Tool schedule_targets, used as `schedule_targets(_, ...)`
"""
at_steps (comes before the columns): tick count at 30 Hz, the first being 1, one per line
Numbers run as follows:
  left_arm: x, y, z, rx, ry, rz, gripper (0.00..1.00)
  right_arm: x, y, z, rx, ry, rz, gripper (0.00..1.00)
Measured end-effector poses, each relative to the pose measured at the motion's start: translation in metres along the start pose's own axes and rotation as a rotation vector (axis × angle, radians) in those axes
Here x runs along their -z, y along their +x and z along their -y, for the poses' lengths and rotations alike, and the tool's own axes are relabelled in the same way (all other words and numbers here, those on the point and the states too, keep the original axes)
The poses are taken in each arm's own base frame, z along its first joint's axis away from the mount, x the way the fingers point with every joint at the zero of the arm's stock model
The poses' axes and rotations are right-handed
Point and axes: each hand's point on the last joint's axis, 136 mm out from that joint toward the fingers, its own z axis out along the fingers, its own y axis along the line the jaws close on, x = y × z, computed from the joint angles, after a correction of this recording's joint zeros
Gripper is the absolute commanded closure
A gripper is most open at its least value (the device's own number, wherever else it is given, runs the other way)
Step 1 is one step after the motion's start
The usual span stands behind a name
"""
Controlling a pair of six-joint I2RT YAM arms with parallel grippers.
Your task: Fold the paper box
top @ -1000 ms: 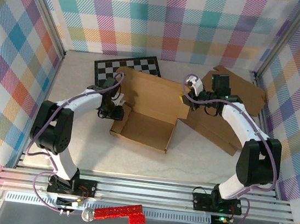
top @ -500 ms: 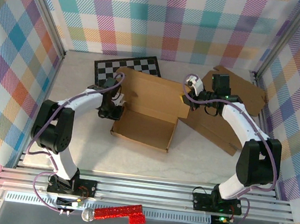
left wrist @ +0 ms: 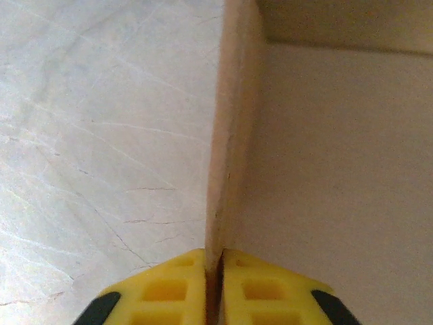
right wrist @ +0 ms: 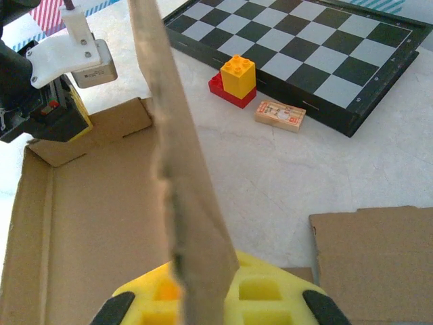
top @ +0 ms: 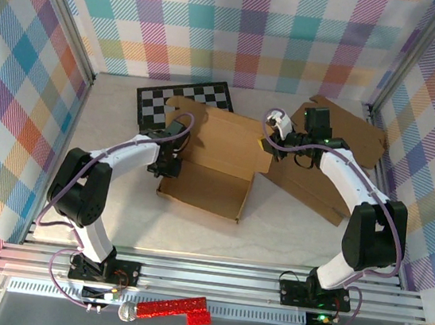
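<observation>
Gripping the cardboard box [top: 208,184] in the middle of the table [top: 289,230], the left gripper [left wrist: 214,271] was pinched tight on the box's left wall, while the right gripper [right wrist: 203,292] was clamped on the raised flap at its right rear. A chessboard [top: 169,100] lay just behind.

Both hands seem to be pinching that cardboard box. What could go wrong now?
The left hand pinches just the top edge of the box's side wall; it might slip off. The right hand holds a tall lid flap whose edge looks frayed; pulling apart could tear it.
</observation>
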Motion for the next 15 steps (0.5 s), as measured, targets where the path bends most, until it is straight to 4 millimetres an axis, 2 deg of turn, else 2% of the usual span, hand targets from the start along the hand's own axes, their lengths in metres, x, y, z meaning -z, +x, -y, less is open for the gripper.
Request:
schedule_targets(5,-0.015,0.001,-0.007,0.033,0.034,-0.051,0.81,0.000,0.000,-0.001,-0.001,-0.003,-0.002,1.00)
schedule_targets(10,-0.022,0.004,-0.001,0.013,0.068,-0.082,0.93,0.000,0.000,-0.001,-0.001,-0.003,-0.002,1.00)
schedule_targets(11,-0.022,0.004,-0.001,0.009,0.072,-0.082,0.99,0.000,0.000,-0.001,-0.001,-0.003,-0.002,1.00)
schedule_targets(15,-0.021,0.003,-0.001,0.002,0.071,-0.082,1.00,0.000,0.000,-0.001,-0.001,-0.002,-0.002,1.00)
